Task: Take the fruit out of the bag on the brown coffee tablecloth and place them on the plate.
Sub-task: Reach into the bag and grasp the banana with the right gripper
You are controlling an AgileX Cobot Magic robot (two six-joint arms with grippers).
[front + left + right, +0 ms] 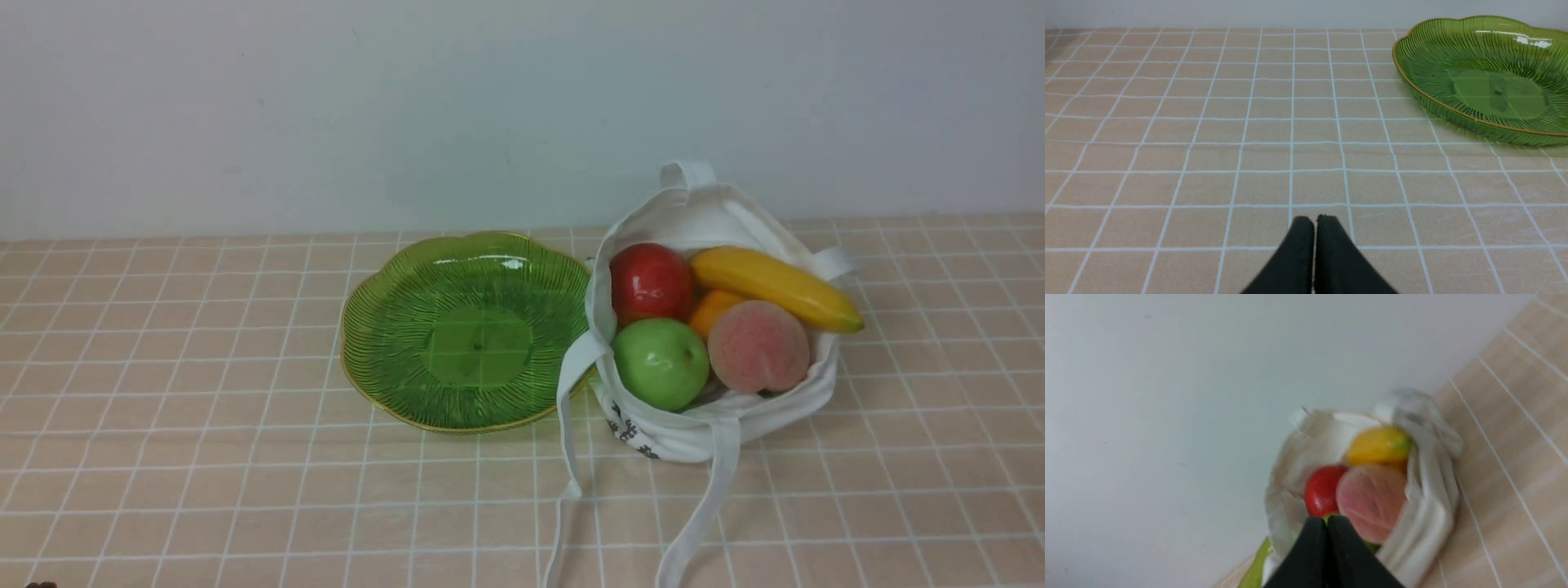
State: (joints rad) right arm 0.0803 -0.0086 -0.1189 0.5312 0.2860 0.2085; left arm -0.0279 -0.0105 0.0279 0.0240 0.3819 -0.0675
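The white bag point(718, 425) stands open on the tablecloth point(163, 392), right of the green plate point(384, 327). Inside it lie a red apple point(651, 280), a green apple point(661, 362), a banana point(775, 286), a pink peach point(758, 346) and a partly hidden orange point(712, 309). No gripper shows in the front view. In the left wrist view my left gripper point(1314, 220) hovers shut and empty over bare cloth, the plate point(1412, 85) off to one side. My right gripper point(1327, 520) is shut and empty, its tips pointing at the bag point(1429, 514) with the peach point(1372, 500), red apple point(1321, 490) and banana point(1378, 445).
A plain pale wall point(326, 106) runs behind the table. The bag's long straps point(702, 506) trail toward the near edge of the cloth. A small dark object point(39, 585) peeks in at the near left corner.
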